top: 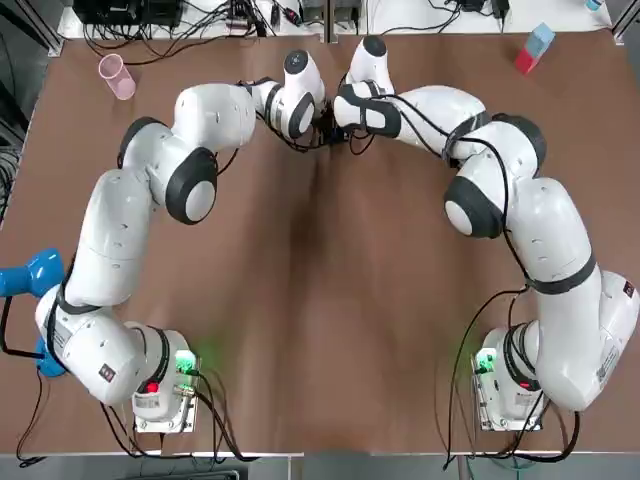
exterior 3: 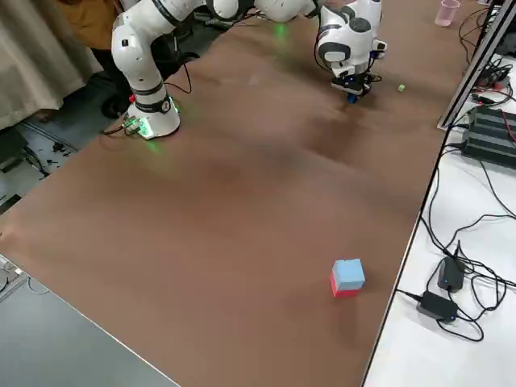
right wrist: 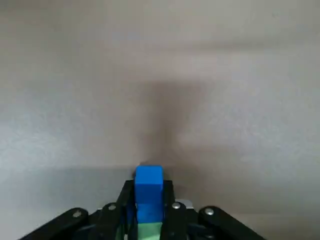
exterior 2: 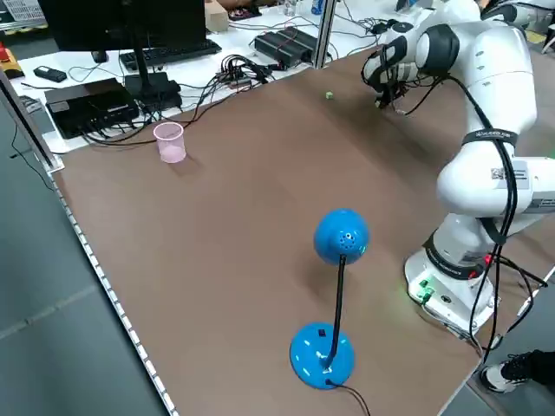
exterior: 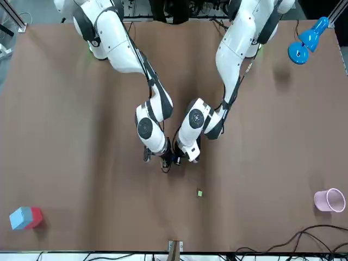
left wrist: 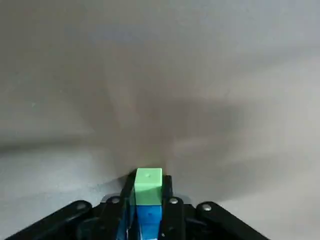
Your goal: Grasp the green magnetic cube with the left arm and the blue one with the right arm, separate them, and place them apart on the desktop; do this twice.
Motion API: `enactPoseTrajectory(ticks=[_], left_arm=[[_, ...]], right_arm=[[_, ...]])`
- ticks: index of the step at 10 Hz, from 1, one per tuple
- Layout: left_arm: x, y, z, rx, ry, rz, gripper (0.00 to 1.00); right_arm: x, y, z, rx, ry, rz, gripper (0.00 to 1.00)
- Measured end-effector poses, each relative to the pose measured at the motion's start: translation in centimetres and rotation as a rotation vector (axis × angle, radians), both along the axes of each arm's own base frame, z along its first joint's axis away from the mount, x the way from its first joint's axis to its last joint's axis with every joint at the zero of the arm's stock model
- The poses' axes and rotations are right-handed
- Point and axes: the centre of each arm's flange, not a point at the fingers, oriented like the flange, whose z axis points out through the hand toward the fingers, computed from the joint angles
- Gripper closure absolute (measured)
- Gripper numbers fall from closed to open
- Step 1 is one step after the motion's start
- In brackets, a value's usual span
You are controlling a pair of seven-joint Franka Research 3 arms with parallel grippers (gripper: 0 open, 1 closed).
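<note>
Left gripper clamped on green cube, right gripper on blue cube. Cubes joined, claws opposed at overhead frame's top centre.

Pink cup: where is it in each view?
Top: pink cup, upper left.
Front: cup, lower right.
Left side: cup, upper left.
Right side: cup, top edge.
Wrists: not in either.
Landmark: left gripper and right gripper, shut on the joined green cube and blue cube, in all four room views.
</note>
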Motion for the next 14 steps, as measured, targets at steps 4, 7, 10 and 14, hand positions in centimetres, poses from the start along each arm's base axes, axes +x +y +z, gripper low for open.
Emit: enactPoseTrajectory(ticks=[4, 7, 10, 14], left_arm=[[0.23, 0.26, 0.0, 0.002, -0.002, 0.004, 0.76], [0.23, 0.27, -0.01, 0.002, -0.001, 0.004, 0.75], [0.23, 0.28, -0.01, 0.002, -0.001, 0.004, 0.76], [0.38, 0.42, 0.04, -0.002, 0.001, 0.011, 0.76]], right_arm=[[0.0, 0.04, 0.1, -0.003, -0.004, 0.004, 0.7], [0.07, -0.01, 0.14, -0.004, -0.007, 0.004, 0.74], [0.09, -0.03, 0.15, -0.004, -0.008, 0.004, 0.76], [0.13, 0.0, 0.21, -0.002, -0.014, 0.003, 0.76]])
